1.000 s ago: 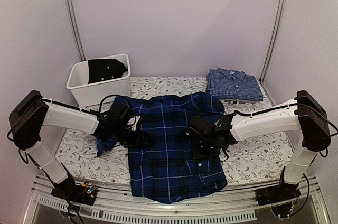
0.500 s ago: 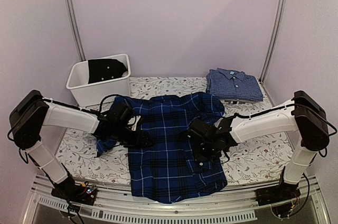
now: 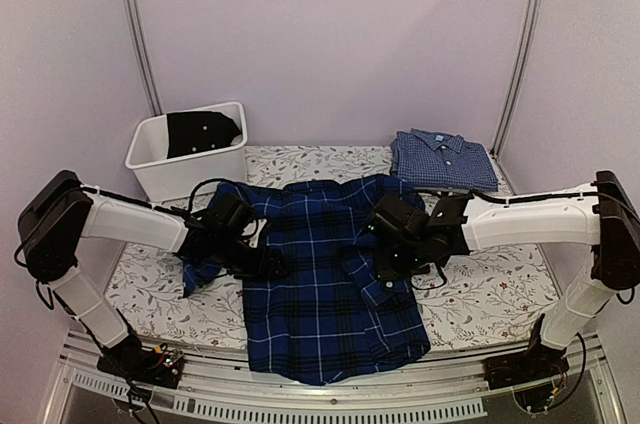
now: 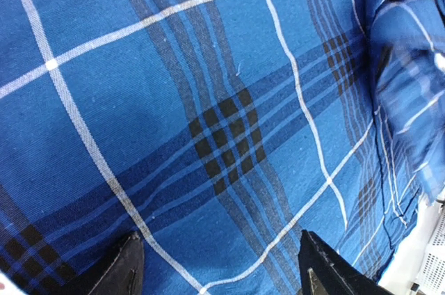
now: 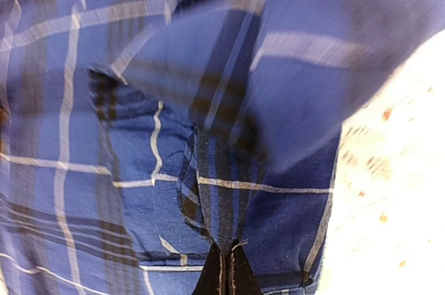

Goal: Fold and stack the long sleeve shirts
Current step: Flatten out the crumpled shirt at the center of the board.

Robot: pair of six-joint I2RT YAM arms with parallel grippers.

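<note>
- No text, label, brand, number or sign can be read in any view, whether on the plaid shirt (image 3: pixel 318 294) or anywhere else.
</note>
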